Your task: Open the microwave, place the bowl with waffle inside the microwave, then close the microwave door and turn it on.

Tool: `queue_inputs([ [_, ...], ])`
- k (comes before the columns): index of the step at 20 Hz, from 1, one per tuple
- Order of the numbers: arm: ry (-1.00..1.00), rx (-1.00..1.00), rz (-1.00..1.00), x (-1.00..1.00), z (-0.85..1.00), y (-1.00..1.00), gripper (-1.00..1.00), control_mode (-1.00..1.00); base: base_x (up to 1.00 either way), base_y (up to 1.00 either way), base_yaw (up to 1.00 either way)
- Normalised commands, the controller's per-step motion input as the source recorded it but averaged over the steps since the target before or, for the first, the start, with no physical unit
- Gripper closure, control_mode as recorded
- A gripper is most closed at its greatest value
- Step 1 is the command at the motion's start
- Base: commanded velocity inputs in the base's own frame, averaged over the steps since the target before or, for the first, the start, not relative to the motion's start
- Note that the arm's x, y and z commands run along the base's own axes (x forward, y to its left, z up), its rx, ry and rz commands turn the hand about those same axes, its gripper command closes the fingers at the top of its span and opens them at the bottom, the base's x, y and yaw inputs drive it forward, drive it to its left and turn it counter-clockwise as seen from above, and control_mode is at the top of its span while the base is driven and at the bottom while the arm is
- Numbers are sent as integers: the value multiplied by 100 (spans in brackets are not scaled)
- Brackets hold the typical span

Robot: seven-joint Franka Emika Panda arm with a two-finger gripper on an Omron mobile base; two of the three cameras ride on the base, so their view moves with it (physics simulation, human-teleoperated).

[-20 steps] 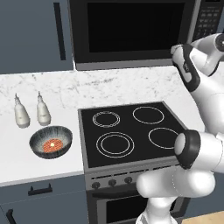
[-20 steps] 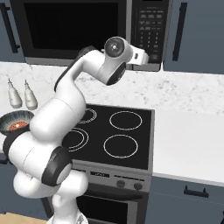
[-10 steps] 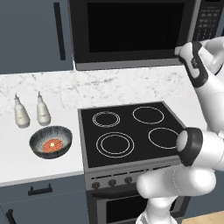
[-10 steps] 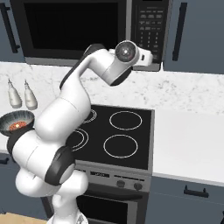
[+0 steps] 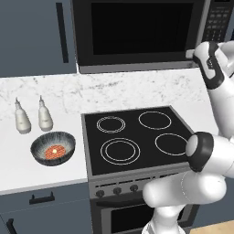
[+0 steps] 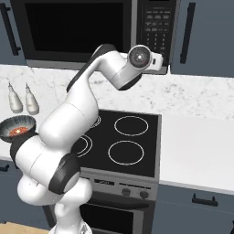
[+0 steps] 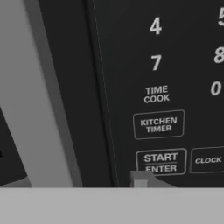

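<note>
The microwave [image 5: 137, 64] hangs above the stove with its door [image 5: 137, 27] closed. My gripper [image 5: 195, 53] is pressed up to the microwave's lower right front, at the seam between the door and the keypad strip [image 6: 155, 27]. In the hand view the keypad [image 7: 175, 87] is very close. A grey vertical bar [image 7: 39, 109] of the door edge runs down the left, and one fingertip [image 7: 140, 179] shows under the START button. How wide the jaws stand is hidden. The bowl [image 5: 52, 148] with the waffle [image 5: 55, 151] sits on the counter left of the stove.
Two small white bottles [image 5: 21, 119] [image 5: 44, 116] stand just behind the bowl. The black four-ring stove [image 5: 137, 137] lies under my arm. White counter [image 6: 196, 151] stretches to the stove's right, and dark cabinets flank the microwave.
My hand has moved right and slightly down to the microwave's lower right front, beside the keypad. The bowl, bottles and door have not moved.
</note>
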Motion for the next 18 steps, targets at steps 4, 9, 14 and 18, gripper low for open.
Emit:
queue_inputs([
  [4,0,-5,12,61,-12,95,100,-100,0,0,0],
  [9,3,-3,19,33,-1,100,100,-100,0,0,0],
  [14,8,-5,21,8,0,100,100,-100,0,0,0],
  [18,10,-10,18,-7,0,100,100,-100,0,0,0],
])
